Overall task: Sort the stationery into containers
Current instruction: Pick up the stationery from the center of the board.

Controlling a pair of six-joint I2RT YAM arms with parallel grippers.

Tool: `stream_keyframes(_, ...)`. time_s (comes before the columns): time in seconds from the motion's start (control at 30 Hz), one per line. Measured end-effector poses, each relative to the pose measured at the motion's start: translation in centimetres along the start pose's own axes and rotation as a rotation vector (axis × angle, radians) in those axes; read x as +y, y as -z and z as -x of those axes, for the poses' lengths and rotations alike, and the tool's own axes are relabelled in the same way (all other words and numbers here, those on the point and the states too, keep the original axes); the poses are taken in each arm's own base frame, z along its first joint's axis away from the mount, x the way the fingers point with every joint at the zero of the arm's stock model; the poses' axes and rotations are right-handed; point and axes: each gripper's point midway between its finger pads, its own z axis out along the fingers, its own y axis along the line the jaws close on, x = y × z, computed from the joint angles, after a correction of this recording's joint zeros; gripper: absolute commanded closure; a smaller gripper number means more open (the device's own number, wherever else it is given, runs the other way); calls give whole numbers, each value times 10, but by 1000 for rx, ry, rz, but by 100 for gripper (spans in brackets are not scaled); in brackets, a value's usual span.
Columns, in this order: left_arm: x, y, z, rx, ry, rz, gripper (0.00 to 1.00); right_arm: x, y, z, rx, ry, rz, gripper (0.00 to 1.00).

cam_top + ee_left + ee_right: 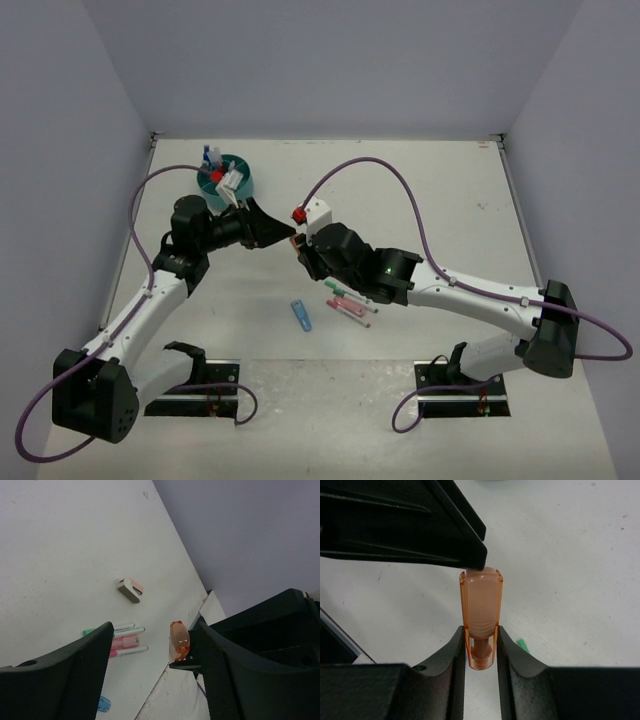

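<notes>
My right gripper (481,632) is shut on an orange stubby piece (481,605) and holds it upright above the table; in the top view the gripper (298,247) is at mid-table. My left gripper (280,230) is open and meets it from the left. In the left wrist view the orange piece (179,641) sits between my open left fingers (85,665), nearer the right one. One left finger (420,525) touches the piece's top. The teal tub (228,178) stands behind the left arm with several items in it.
Green and pink markers (350,300) lie together under the right arm, also in the left wrist view (122,640). A blue stubby piece (301,315) lies nearer the front. A pink-and-white mini stapler lies on the table beyond the markers.
</notes>
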Motion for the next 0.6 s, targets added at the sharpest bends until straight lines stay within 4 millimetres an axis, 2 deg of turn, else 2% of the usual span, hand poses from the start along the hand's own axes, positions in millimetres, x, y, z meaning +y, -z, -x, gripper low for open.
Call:
stream_keyframes(0.23,-6,-18,-18,73,33,-28,42,0,0,2,-6,14,1,100)
stream_keyframes(0.37,-10,-25,-29,109,47,-41,75,-1,0,2,-5,22,0,100)
stream_keyframes(0.47,-15,-27,-29,113,42,-55,98,-1,-1,1,-2,27,-3,100)
stream_keyframes(0.5,-16,-28,-29,113,39,-58,100,-1,-2,1,-2,28,-5,100)
stream_keyframes(0.53,-17,-28,-28,112,40,-59,100,-2,-2,2,-3,30,-9,93)
stream_keyframes(0.6,-17,-30,-24,105,38,-49,100,-4,-4,3,-6,31,-23,39)
